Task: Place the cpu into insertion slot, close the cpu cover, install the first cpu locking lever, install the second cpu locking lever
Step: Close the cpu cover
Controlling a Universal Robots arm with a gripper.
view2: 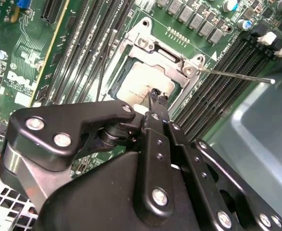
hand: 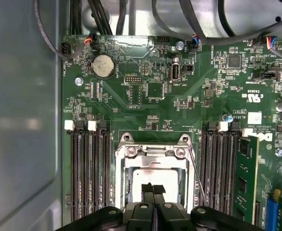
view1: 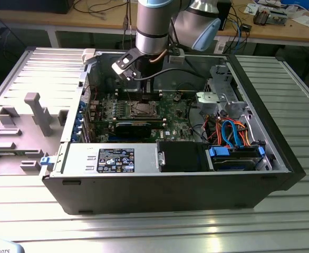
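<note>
Gripper (hand: 153,188): fingers clenched pad to pad, nothing between them. Tips were right over the cpu (hand: 140,176); contact could not be judged.

The cpu sat in the insertion slot (view1: 144,109), its grey top showing through the square window of the cpu cover (hand: 153,153). The cover appeared to lie flat on the socket. The near edge of the cpu and cover was hidden behind the gripper body in both wrist views.

Locking lever (view2: 237,76): in the second wrist view a thin wire rod stuck out free from the socket corner, across the memory slots (view2: 218,96). In the first wrist view another rod (hand: 197,173) was a faint slanted line beside the cover. This second lever could also be made out in the second wrist view, left of the cover.

The first wrist view showed the green motherboard (hand: 146,96) beyond the socket, with a coin cell (hand: 103,66) and cables at its far edge.

Exterior view: the arm (view1: 153,26) reached down into the open computer case (view1: 170,190). The fingertips were lost in the dark there, and the socket was a small square.
</note>
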